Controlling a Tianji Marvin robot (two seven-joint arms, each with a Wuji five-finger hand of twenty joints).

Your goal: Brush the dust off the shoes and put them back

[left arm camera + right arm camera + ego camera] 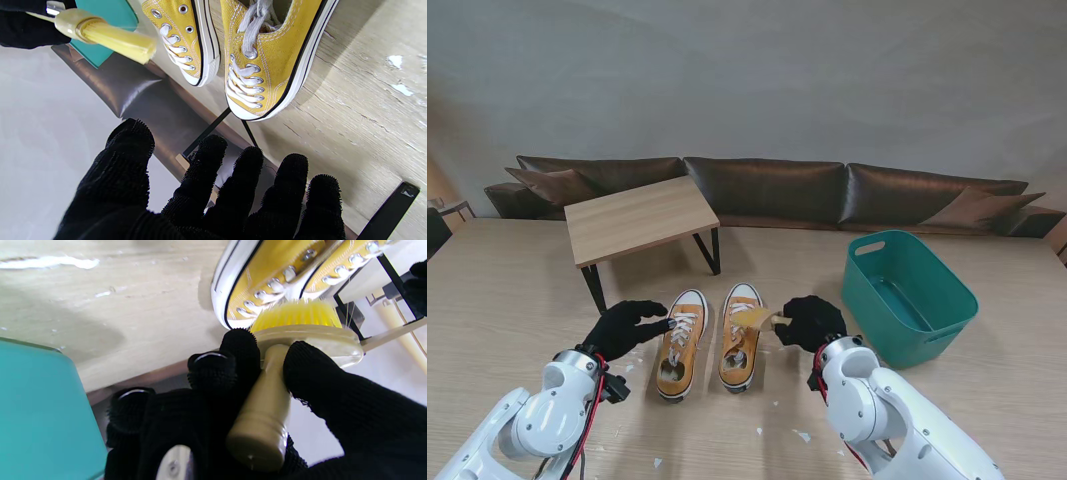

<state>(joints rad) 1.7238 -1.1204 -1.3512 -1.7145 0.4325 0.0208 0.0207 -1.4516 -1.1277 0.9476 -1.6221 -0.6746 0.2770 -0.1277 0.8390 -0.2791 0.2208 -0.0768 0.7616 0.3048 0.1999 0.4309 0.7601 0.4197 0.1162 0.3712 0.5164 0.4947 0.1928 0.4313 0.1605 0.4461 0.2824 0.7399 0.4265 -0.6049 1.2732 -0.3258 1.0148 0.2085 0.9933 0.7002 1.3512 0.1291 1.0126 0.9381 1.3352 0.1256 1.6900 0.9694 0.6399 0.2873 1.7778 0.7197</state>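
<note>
Flanking two yellow shoes (682, 340) (740, 335): perhaps one brush (755, 318).

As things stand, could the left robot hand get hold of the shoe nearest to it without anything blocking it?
Probably yes. The left robot hand is open right beside the left shoe, with nothing between them. The brush in the right robot hand sits over the other shoe.

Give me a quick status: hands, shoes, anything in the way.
Right hand shut on brush, bristles over right shoe. Left hand open beside left shoe. Nothing blocking; teal bin off right.
</note>
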